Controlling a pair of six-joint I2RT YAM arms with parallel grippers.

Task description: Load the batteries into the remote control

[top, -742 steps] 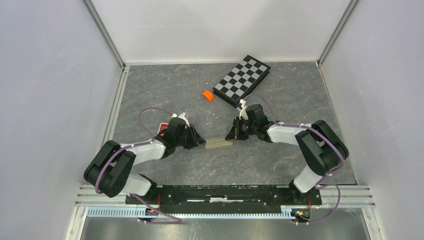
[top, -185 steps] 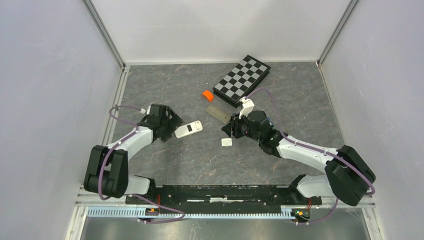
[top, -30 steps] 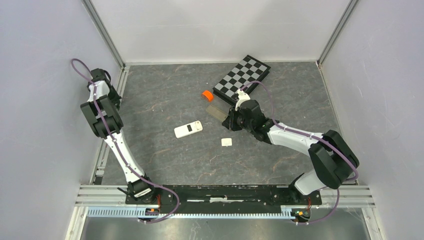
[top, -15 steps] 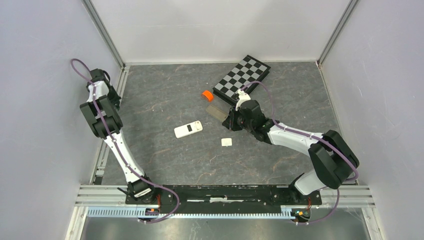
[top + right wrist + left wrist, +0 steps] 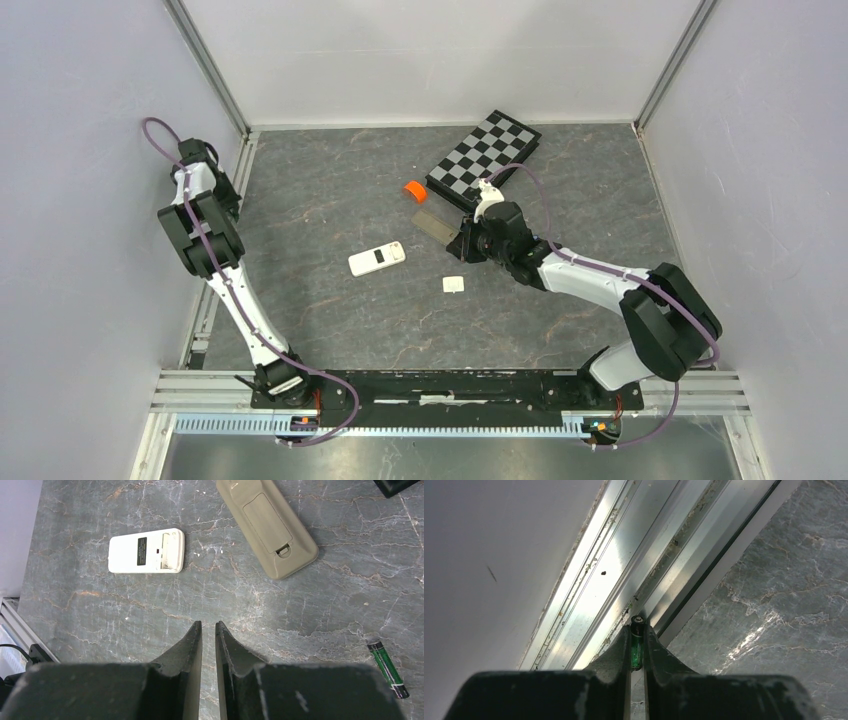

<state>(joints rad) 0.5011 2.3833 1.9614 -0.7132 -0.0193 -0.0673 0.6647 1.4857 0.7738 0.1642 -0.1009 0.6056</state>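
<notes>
My left gripper point(image 5: 637, 627) is shut on a slim green battery point(image 5: 636, 647) and holds it over the aluminium rail point(image 5: 614, 575) at the left wall. In the top view the left gripper point(image 5: 192, 155) is up by the far left wall. A white remote point(image 5: 146, 551) lies back up on the floor, and it also shows in the top view point(image 5: 377, 259). A tan remote point(image 5: 267, 527) lies back up beyond my right gripper point(image 5: 208, 625). The right gripper's jaws stand nearly together and empty, above the floor. A second green battery point(image 5: 388, 666) lies on the floor to its right.
A small white cover piece point(image 5: 453, 284) lies near the right gripper point(image 5: 462, 243). An orange roll point(image 5: 414, 190) and a folded chessboard point(image 5: 485, 160) lie at the back. Walls close in the left, right and back sides.
Since six seconds ago my left arm has swung from beside the white remote to the left wall rail. In the last second both arms have barely moved.
</notes>
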